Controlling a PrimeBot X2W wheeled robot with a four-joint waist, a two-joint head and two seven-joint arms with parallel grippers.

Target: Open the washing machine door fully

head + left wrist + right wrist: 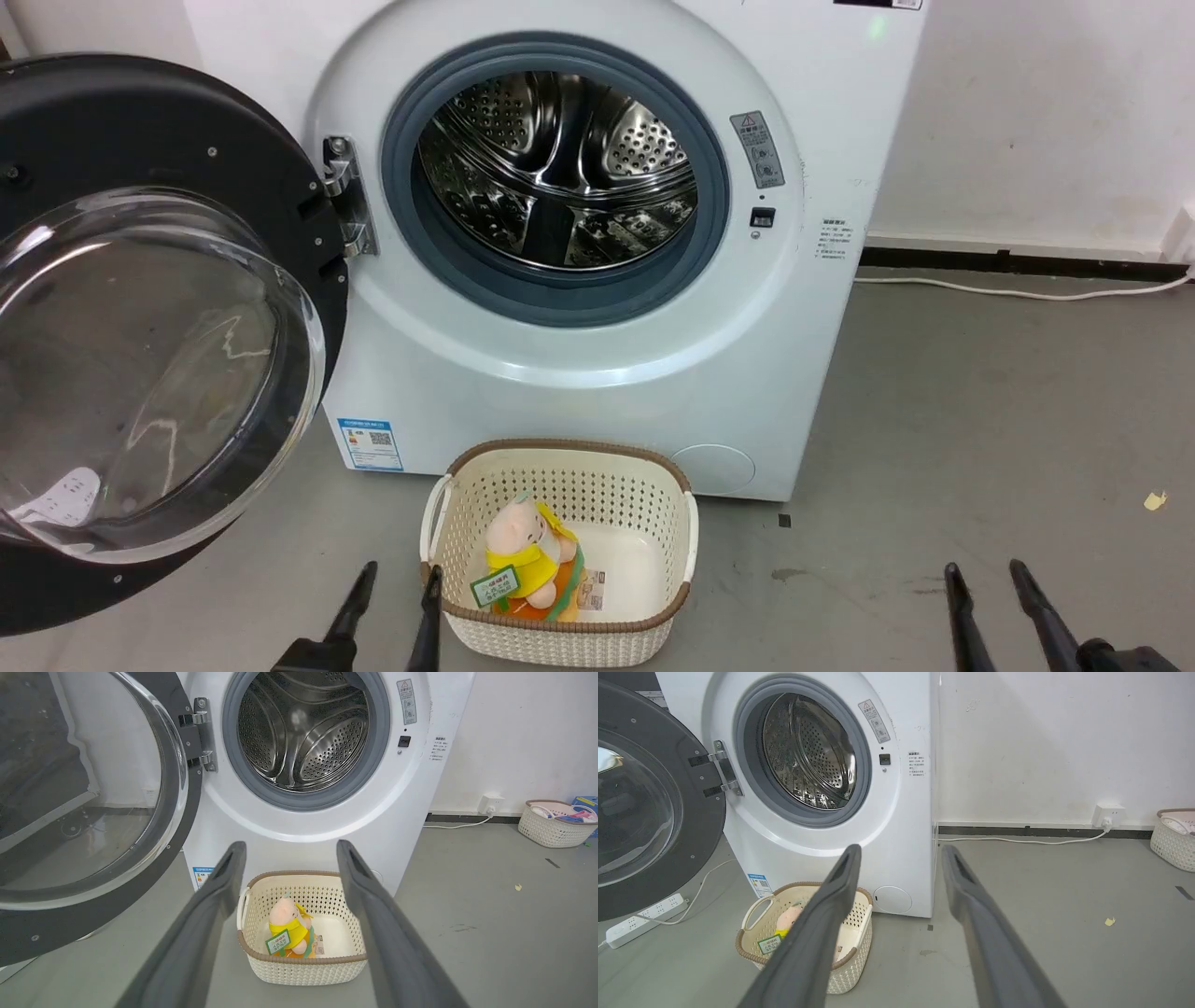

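Observation:
The white washing machine (597,392) (299,826) (896,812) stands ahead with its steel drum (560,168) exposed inside the grey-blue gasket. The washing machine door (140,373) (93,812) (649,812), black with a bulging glass porthole, hangs swung wide to the left on its metal hinge (350,196). My left gripper (403,571) (286,847) is open low in the head view, well short of the door, with nothing between its fingers. My right gripper (982,567) (901,849) is open too, over bare floor at the lower right.
A cream basket (560,551) (303,926) (808,933) holding a pink and yellow plush toy (527,551) sits on the grey floor before the washer. A power strip (644,914) lies under the door. Another basket (556,823) and a wall socket (1108,812) are at the right wall.

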